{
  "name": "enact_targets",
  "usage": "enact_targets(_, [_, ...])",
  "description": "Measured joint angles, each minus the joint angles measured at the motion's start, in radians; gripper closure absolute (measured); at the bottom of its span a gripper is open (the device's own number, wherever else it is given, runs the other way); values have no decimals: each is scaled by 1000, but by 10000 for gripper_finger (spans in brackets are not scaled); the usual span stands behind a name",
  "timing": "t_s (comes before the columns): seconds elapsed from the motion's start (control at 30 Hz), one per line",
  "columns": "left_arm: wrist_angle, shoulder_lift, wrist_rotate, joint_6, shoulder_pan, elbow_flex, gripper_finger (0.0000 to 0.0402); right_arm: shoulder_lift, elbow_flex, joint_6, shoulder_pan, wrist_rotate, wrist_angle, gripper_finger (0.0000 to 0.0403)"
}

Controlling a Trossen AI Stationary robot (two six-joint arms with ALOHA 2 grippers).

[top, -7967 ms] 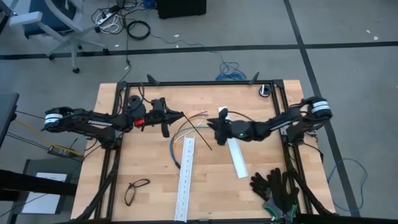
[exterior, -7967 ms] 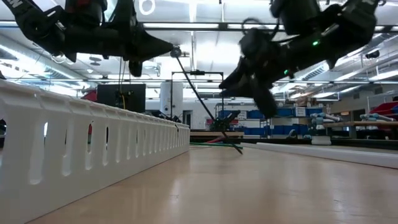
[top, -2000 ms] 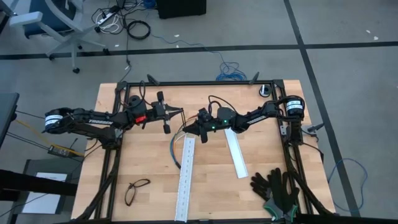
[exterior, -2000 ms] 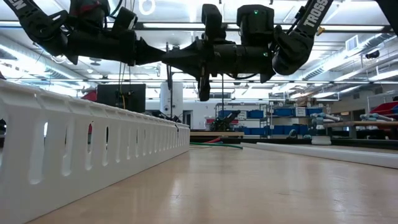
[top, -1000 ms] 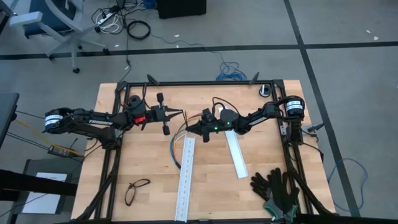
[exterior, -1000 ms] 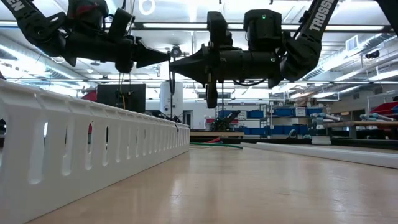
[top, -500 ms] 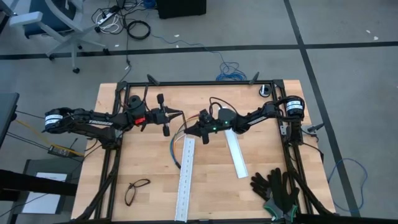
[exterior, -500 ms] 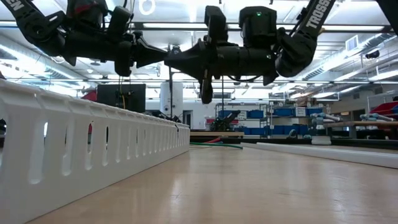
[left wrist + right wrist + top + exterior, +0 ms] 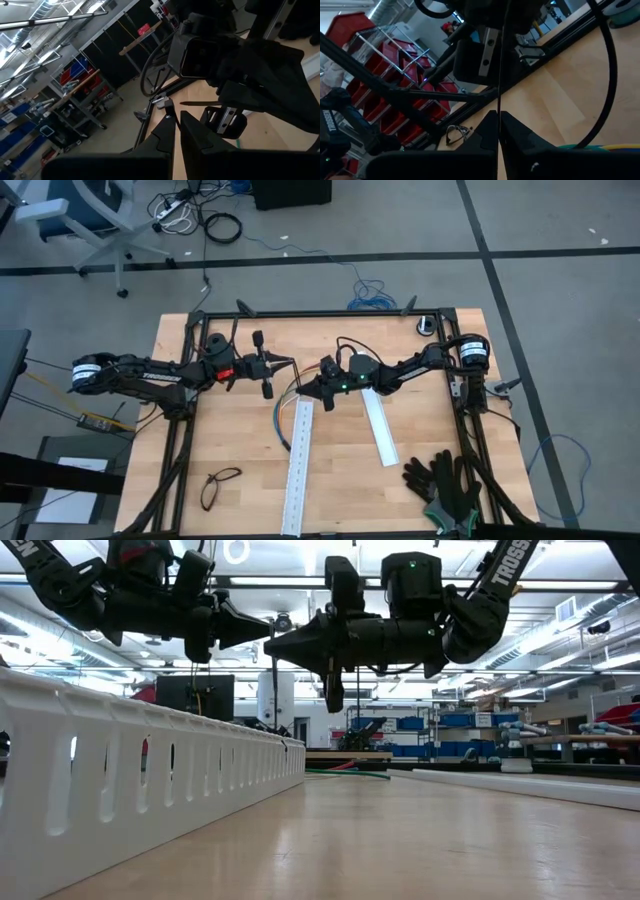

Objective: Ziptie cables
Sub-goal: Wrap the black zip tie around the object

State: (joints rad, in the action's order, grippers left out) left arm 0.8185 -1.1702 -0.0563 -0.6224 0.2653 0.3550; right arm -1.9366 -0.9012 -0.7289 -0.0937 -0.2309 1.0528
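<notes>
The cables (image 9: 284, 412) lie curved at the table's centre, just left of the long white rail (image 9: 297, 467). Above them, the left gripper (image 9: 290, 362) and right gripper (image 9: 298, 388) are close but apart, both shut, each pinching a thin black tie (image 9: 499, 60).

light fell evenly from above in the high view, so the wooden table (image 9: 330, 470) lay bright with only faint, short shadows. in the low view ceiling strip lights (image 9: 300, 580) glared behind the arms, leaving them near-silhouettes, and the closest white perforated rail (image 9: 120, 780) was blurred. both wrist views were dim in front, their own dark fingers (image 9: 195, 135) soft and out of focus against a brighter background.
</notes>
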Motion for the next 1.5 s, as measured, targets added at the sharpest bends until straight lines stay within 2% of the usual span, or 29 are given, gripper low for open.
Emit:
enact_targets(0.53, [-24, 0, 5, -1, -31, 0, 402, 0, 0, -37, -31, 26, 15, 403])
enact_targets(0.97, [-82, 0, 63, -3, -78, 0, 402, 0, 0, -67, -85, -5, 75, 403])
enact_targets(1.03, [-83, 0, 65, -3, -88, 0, 402, -1, -14, -67, -99, -30, 83, 403])
enact_targets(1.13, [-103, 1, 129, -3, -96, 1, 402, -1, -48, -73, -108, -99, 88, 403])
enact_targets(1.3, [-122, 0, 125, -3, -110, 0, 402, 1, -84, -75, -107, -109, 64, 402])
enact_targets(1.5, [-168, -1, 196, -6, -128, 0, 402, 0, -87, -90, -112, -139, 8, 402])
